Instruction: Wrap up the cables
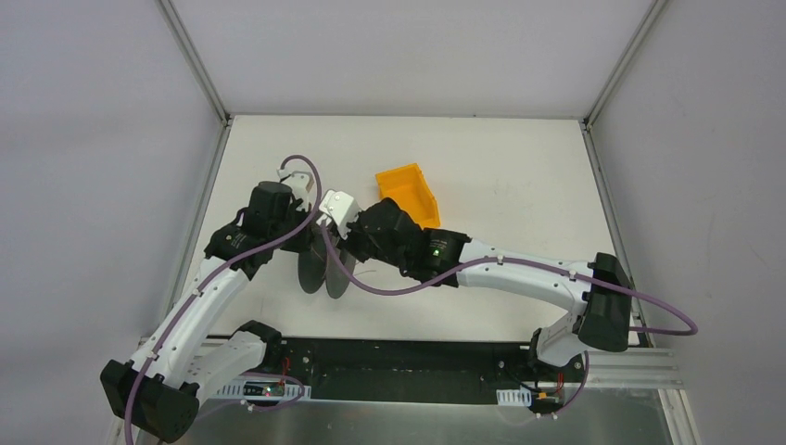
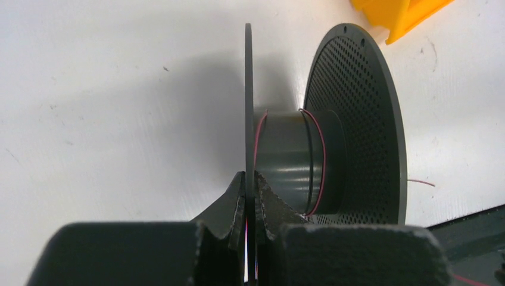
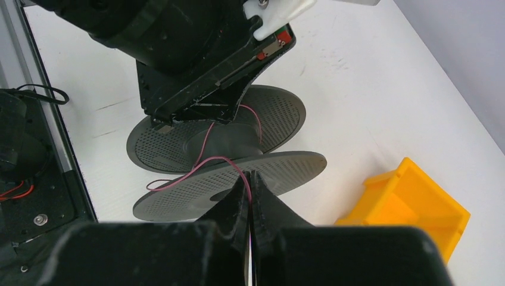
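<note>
A black spool (image 1: pixel 324 269) with two perforated flanges is held up off the white table between the arms. My left gripper (image 2: pixel 250 182) is shut on the rim of its near flange (image 2: pixel 249 89). The cables show as a thin reddish wire (image 2: pixel 321 155) looped loosely round the hub (image 2: pixel 286 161), with a loose end (image 2: pixel 420 182) on the table. My right gripper (image 3: pixel 249 179) is shut on the wire (image 3: pixel 202 164), which arcs from the fingertips over the flange (image 3: pixel 286 170) back to the hub. The left gripper's black body (image 3: pixel 190 59) hangs over the spool.
A yellow bin (image 1: pixel 408 190) sits just behind the right wrist, also seen as the yellow bin (image 3: pixel 411 202) beside the spool. A black mounting rail (image 1: pixel 408 366) runs along the near edge. Grey walls enclose the table on three sides.
</note>
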